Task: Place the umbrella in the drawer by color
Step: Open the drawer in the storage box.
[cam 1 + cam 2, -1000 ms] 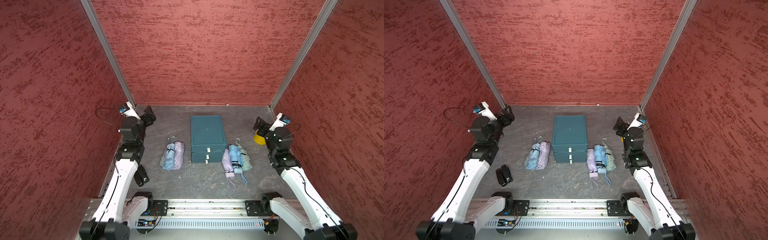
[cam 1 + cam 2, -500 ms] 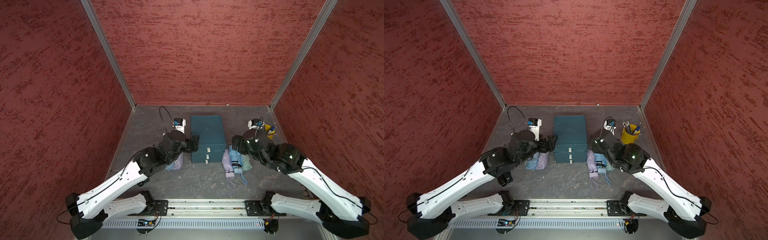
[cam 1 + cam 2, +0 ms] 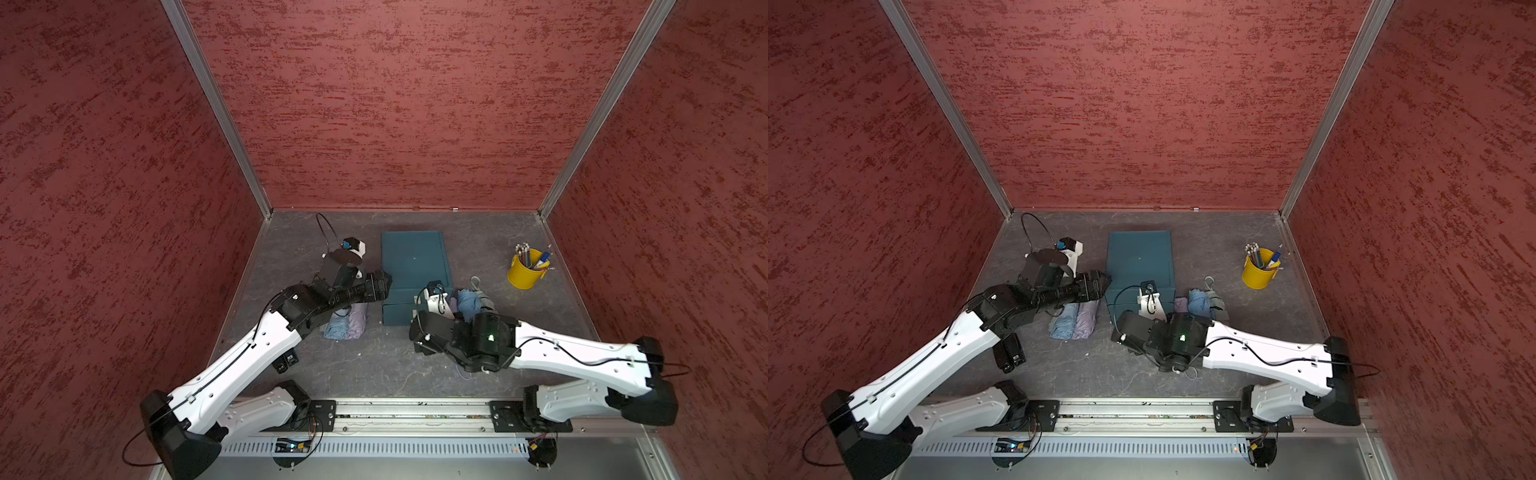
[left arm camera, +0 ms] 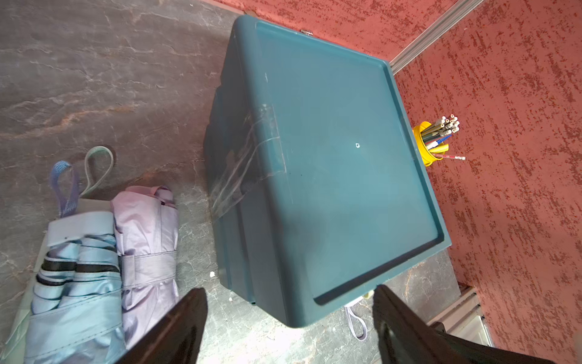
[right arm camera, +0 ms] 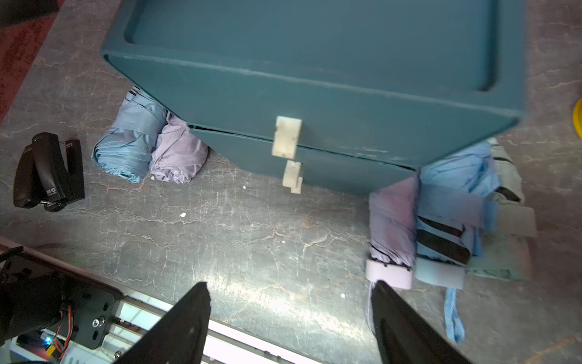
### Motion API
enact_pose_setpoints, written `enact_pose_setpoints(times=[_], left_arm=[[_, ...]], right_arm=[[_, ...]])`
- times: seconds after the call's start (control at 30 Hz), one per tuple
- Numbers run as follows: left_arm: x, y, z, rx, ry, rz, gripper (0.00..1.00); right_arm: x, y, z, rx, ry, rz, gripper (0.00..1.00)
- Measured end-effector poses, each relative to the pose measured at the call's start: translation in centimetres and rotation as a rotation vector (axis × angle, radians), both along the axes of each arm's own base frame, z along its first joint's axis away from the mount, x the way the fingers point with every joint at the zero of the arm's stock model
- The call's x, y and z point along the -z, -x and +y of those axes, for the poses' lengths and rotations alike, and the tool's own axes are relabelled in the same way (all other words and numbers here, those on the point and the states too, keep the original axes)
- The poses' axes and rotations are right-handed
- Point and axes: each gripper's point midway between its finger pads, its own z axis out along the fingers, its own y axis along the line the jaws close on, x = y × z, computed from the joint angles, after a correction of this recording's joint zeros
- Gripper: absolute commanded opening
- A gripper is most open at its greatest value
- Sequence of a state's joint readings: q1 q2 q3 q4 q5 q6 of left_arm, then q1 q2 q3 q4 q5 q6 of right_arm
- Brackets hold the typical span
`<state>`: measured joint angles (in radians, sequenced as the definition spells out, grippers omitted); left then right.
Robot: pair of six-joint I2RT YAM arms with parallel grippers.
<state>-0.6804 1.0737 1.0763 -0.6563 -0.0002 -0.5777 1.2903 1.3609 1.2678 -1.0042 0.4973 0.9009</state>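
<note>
The teal drawer cabinet (image 3: pixel 415 266) (image 3: pixel 1140 266) stands mid-table, all three drawers shut, their white handles (image 5: pixel 286 135) facing the front rail. A blue umbrella (image 3: pixel 336 328) and a lilac umbrella (image 3: pixel 358 318) lie folded at its left. At its right lie a lilac umbrella (image 5: pixel 392 220), a blue umbrella (image 3: pixel 469 301) and a pale green umbrella (image 3: pixel 1219 303). My left gripper (image 3: pixel 384 284) (image 4: pixel 288 290) hangs open and empty over the cabinet's front left corner. My right gripper (image 5: pixel 289 288) is open and empty above the floor in front of the cabinet, one finger (image 5: pixel 403 327) near the right lilac umbrella's handle.
A yellow cup of pens (image 3: pixel 525 272) (image 3: pixel 1260 272) stands at the back right. A black stapler (image 5: pixel 47 170) (image 3: pixel 1009 353) lies at the front left under my left arm. Red walls close three sides; the metal rail (image 3: pixel 415 411) runs along the front.
Both arms have swung in from the side walls to the cabinet, the left to its front left corner, the right to its front. The pen cup now shows. Umbrellas have not moved.
</note>
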Motion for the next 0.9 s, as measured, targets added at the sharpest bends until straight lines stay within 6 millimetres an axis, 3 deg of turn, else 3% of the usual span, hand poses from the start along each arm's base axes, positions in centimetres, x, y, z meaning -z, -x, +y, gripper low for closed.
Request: enact_pose_setpoints(times=[0.13,0.3,0.5,0.7,0.9], left_arm=[[-0.1,-0.2,-0.9,0.032,0.021,-0.003,0.78],[0.4,-0.7,-1.4,0.043,0.019,0.002,0.75],[1.8,-1.9,-1.1,0.036,-0.018,0.025,0.73],[2.3,-2.5,-0.9,0.051,-0.049,0.011,0.70],[3.2,-3.4,-0.7,0.045,-0.076,0.018,0.66]], right_arm=[[-0.1,-1.1,1.5,-0.008,-0.007,-0.001,0.66],[-0.6,-3.5,1.7,0.027,-0.030,0.001,0.56],[0.7,-5.4,2.2,0.049,0.004,0.026,0.45],[1.7,-6.3,2.1,0.053,0.026,0.045,0.26],[1.7,-7.0,1.8,0.066,0.032,0.049,0.16]])
